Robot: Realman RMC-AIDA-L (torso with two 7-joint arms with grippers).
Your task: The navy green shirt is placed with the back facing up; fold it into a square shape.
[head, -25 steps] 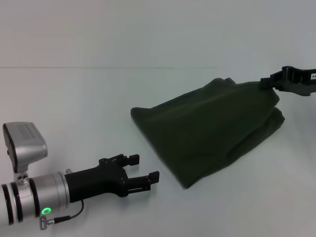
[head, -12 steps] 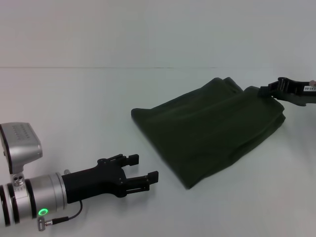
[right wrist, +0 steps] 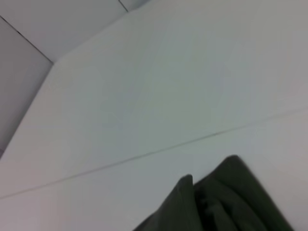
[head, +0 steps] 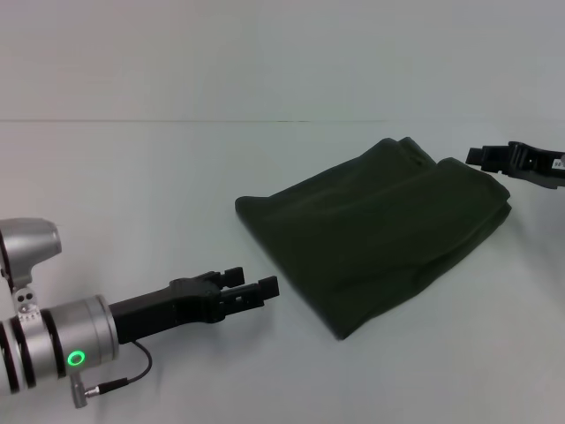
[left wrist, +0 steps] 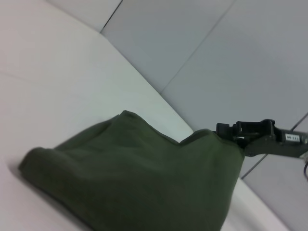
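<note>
The navy green shirt (head: 375,234) lies folded on the surface (head: 132,194); soft, limp, light, so I'd pinch stacked edges at a corner. My left hand (head: 252,290) looks released, fingers apart, though the angle is poor; my right hand (head: 481,157) sits just off the far corner, and I cannot tell its state.

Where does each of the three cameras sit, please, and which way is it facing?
Head view: on the head, looking forward and down at the table; shows the shirt, left pincer and right pincer.
Left wrist view: on the left wrist, looking low across the shirt towards the right pincer; none of its own arm shows.
Right wrist view: on the right wrist, facing the shirt's edge and bare table; no arm shows.
Shared: all three show the shirt; head and left wrist also share the right pincer.
</note>
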